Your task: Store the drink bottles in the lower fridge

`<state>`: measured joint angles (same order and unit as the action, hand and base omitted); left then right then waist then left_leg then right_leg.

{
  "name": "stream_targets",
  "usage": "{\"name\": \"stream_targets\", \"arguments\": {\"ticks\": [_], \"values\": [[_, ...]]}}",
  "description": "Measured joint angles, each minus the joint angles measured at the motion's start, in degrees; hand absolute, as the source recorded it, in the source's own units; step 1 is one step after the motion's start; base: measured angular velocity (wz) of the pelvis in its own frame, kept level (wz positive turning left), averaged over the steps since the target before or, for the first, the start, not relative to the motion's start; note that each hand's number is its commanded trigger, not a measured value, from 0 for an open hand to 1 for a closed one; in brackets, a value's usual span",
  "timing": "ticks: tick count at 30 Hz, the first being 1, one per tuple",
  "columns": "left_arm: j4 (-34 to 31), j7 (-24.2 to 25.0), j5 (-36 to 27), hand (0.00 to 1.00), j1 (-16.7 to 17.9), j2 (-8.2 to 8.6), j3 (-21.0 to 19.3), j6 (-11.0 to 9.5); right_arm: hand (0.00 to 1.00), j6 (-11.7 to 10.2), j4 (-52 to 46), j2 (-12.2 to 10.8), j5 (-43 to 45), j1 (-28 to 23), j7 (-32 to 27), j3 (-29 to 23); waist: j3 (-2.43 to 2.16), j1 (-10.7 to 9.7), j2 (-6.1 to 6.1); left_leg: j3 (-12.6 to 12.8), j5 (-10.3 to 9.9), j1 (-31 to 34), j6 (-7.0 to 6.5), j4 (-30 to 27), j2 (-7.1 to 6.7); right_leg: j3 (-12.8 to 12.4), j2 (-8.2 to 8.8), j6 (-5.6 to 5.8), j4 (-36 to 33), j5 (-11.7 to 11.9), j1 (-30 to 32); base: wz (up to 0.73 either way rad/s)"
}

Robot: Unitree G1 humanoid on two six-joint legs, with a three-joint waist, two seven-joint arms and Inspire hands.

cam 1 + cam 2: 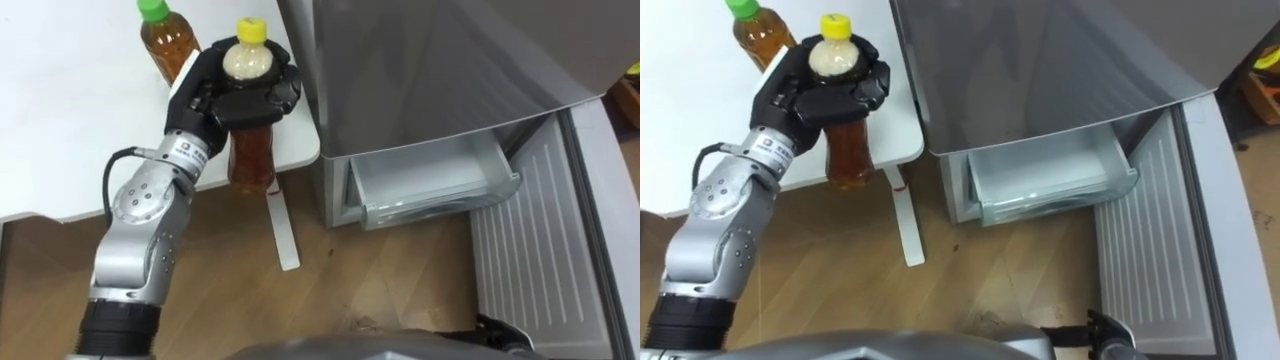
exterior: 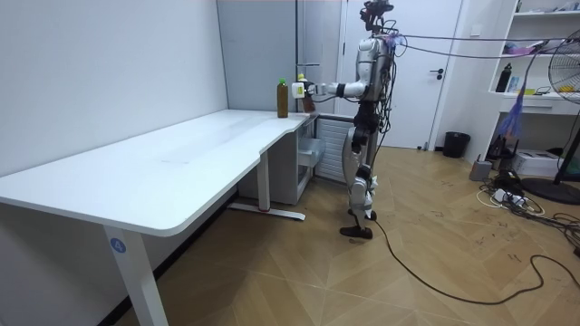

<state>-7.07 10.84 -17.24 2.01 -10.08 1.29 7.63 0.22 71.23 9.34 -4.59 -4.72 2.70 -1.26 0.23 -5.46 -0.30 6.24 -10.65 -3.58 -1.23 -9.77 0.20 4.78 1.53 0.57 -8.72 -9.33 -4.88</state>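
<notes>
By the white table [image 1: 60, 120], the left hand [image 1: 198, 100] curls its fingers round a yellow-capped tea bottle [image 1: 250, 155], near the open fridge drawer [image 1: 430, 185].

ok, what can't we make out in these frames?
- green-cap bottle: lower part hidden behind the left hand, eye views.
- yellow-cap bottle: middle covered by that hand, eye views.
- drawer: back part hidden under the fridge front, so what is in there can't be told, eye views.
- room view: hand and bottles too small to read the grip.
</notes>
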Motion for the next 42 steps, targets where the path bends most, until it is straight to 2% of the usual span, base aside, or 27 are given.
{"name": "stream_targets", "arguments": {"ticks": [6, 8, 11, 19, 30, 34, 38, 42], "values": [[-6.3, 0.4, -0.1, 1.00, 0.9, 0.09, 0.1, -0.1, 0.00, -0.1, 0.1, 0.4, 1.2, 0.4, -0.4, 2.0, -0.09, 2.2, 0.15, -0.8, 0.0, 0.8, 0.00, -0.6, -0.10, 2.2, 0.23, 0.00, 0.0, 0.0, -0.2, 0.12], [-6.9, 1.1, -0.1, 1.00, 1.0, 0.37, 0.2, -0.5, 0.00, -0.1, 0.0, 0.7, 2.4, 0.5, -0.7, 2.9, -0.16, 2.8, 0.25, -1.7, 0.0, 1.2, 0.00, -0.9, -0.08, 3.9, 0.32, 0.00, 0.0, 0.0, -0.3, 0.21], [-7.6, 1.4, -0.2, 1.00, 2.3, 0.72, 0.3, -0.5, 0.00, -0.1, 0.0, 1.3, 3.3, 0.8, -0.8, 4.6, -0.25, 4.1, 0.39, -2.2, 0.0, 1.8, 0.04, -1.1, -0.05, 4.8, 0.33, 0.00, 0.1, 0.0, -0.3, 0.09], [-7.6, 1.6, -0.9, 1.00, 4.3, 1.27, 1.2, -0.5, 0.00, -0.1, -0.1, 1.7, 5.3, 1.7, -0.9, 6.6, -0.30, 5.4, 0.44, -3.5, 0.0, 2.2, 0.05, -2.0, -0.04, 6.1, 0.50, 0.00, 0.0, 0.0, -0.4, 0.07], [-7.5, 2.2, -4.2, 1.00, 5.6, 1.39, 3.3, -0.6, 0.00, 0.1, -3.8, 1.7, 10.1, 2.7, -0.6, 11.5, 0.02, 7.9, 0.09, -4.0, 0.0, 2.6, 0.06, -2.1, -0.08, 6.7, 0.50, 0.00, 0.0, 0.0, -0.5, 0.03], [-6.7, 2.2, -6.0, 1.00, 5.6, 1.69, 3.4, -0.7, 0.00, 0.3, -7.2, 1.4, 11.4, 3.1, 1.9, 13.2, 0.14, 9.1, -0.34, -4.0, 0.0, 2.5, 0.07, -2.1, -0.30, 6.7, 0.50, -0.02, 0.0, 0.0, -0.4, 0.00], [-4.7, 2.1, -6.2, 1.00, 7.6, 1.68, 3.4, -1.3, 0.00, -0.5, -9.4, -0.2, 11.4, 3.5, 4.5, 14.0, 0.12, 9.1, -0.39, -4.1, 0.0, 2.5, 0.06, -2.2, -0.49, 6.9, 0.55, 0.00, 0.0, -0.1, -0.8, 0.05], [-1.8, 2.1, -5.5, 1.00, 8.4, 1.45, 3.7, -1.7, 0.00, -0.3, -13.8, -0.4, 12.5, 3.0, 7.9, 16.1, 0.13, 9.0, -0.35, -4.2, 0.0, 2.6, 0.06, -2.2, -0.49, 8.1, 0.75, 0.01, -0.1, -0.1, -0.8, 0.05]]}}
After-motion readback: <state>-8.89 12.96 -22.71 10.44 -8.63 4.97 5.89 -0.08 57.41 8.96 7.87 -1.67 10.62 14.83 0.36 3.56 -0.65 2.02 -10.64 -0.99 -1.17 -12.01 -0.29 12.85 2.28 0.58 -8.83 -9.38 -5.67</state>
